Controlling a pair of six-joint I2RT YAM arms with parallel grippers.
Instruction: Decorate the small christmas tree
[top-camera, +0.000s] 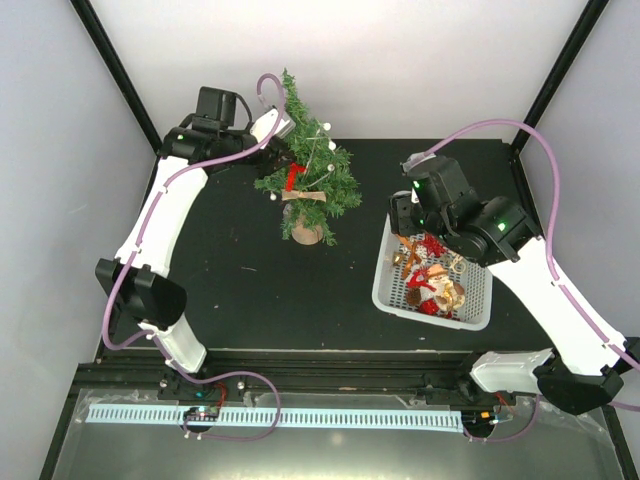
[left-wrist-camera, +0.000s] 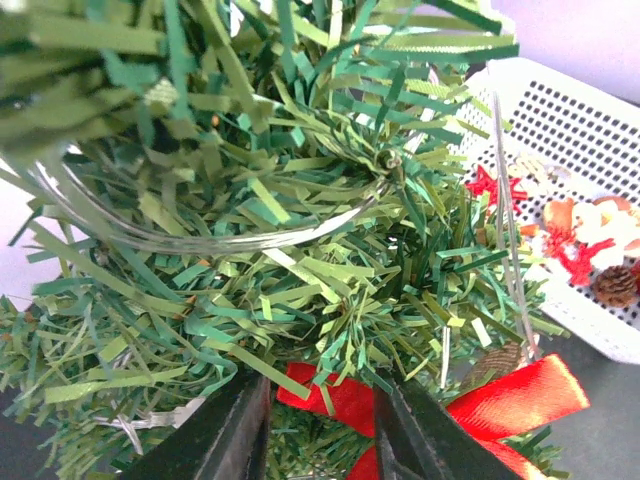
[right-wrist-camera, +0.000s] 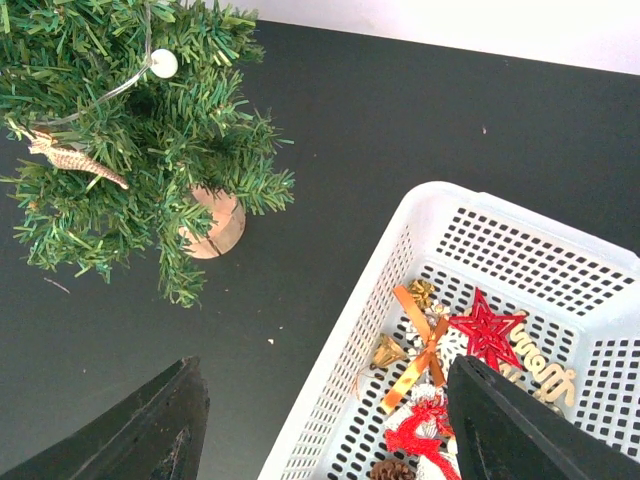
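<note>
A: Bright, even light from above; faint soft shadows on the dark counter (top-camera: 240, 280).
B: Left wrist view: nearest needles of the small christmas tree (left-wrist-camera: 250, 200) go soft; white basket (left-wrist-camera: 590, 130) glares.

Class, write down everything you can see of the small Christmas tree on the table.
The small christmas tree is a miniature green fir with bristly, paper-like needles and a pointed top, upright in a round brown pot on the black table, left of the white basket. It carries a thin wire strand with white beads, a tan ornament and a red ribbon bow. The left gripper reaches into its branches, fingers either side of the bow.
</note>
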